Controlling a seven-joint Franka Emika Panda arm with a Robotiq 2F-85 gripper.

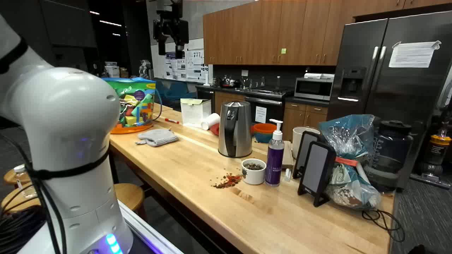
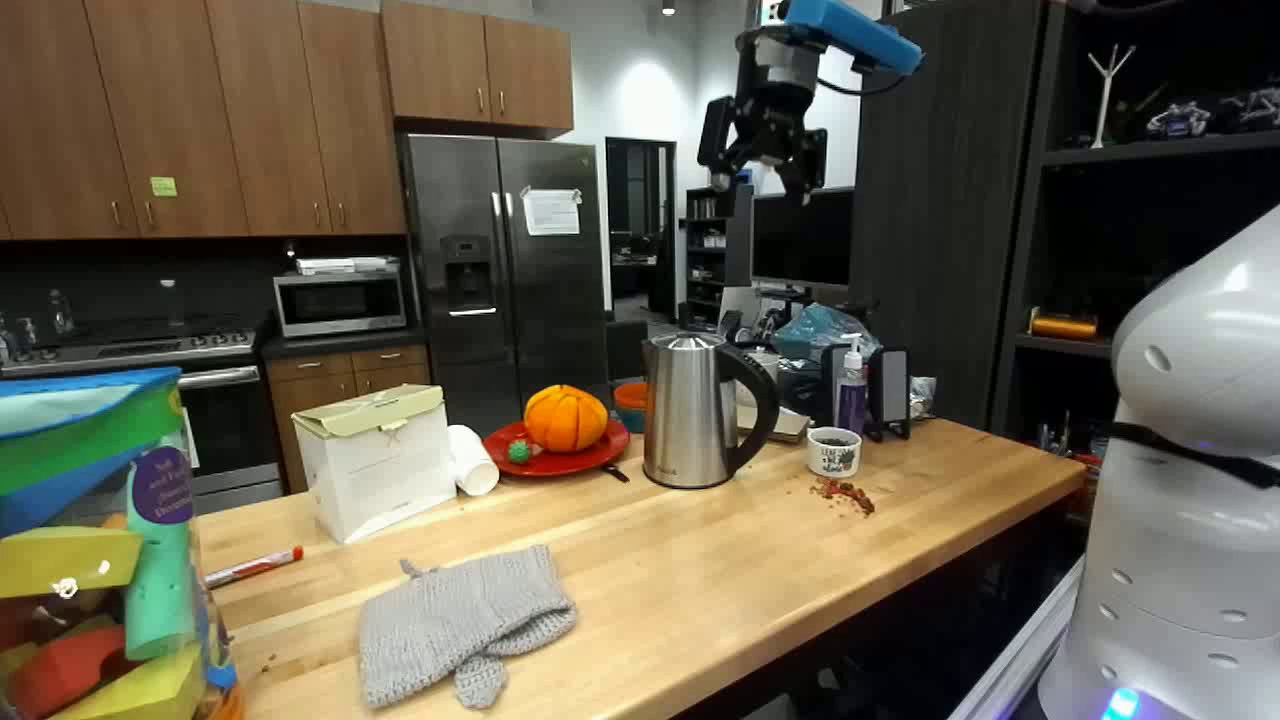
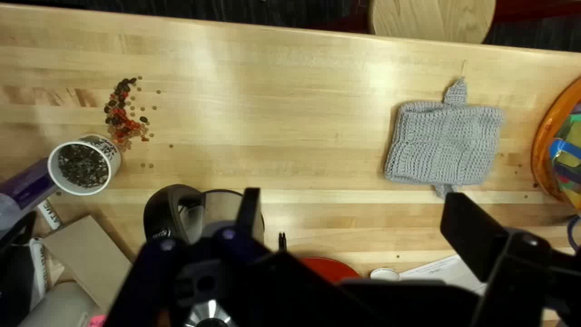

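Note:
My gripper (image 1: 171, 52) (image 2: 762, 190) (image 3: 352, 200) hangs high above the wooden table, its fingers wide apart with nothing between them. Below it, in both exterior views, stands a steel kettle (image 1: 235, 128) (image 2: 690, 410) with a black handle; the left finger partly covers the kettle (image 3: 222, 204) in the wrist view. A grey knitted mitt (image 1: 158, 137) (image 2: 465, 620) (image 3: 445, 143) lies flat on the table. Dark leafy bits fill a white cup (image 1: 253, 178) (image 2: 833, 457) (image 3: 112, 154). Beside it are scattered red and dark bits (image 1: 231, 180) (image 2: 843, 490) (image 3: 120, 116).
A purple pump bottle (image 1: 274, 162), speakers (image 1: 317, 169) and a plastic bag (image 1: 349, 141) crowd one table end. Toward the opposite end stand a bag of blocks (image 1: 137, 106) and a white box (image 2: 375, 465). An orange pumpkin (image 2: 565, 420) sits on a red plate (image 2: 500, 452).

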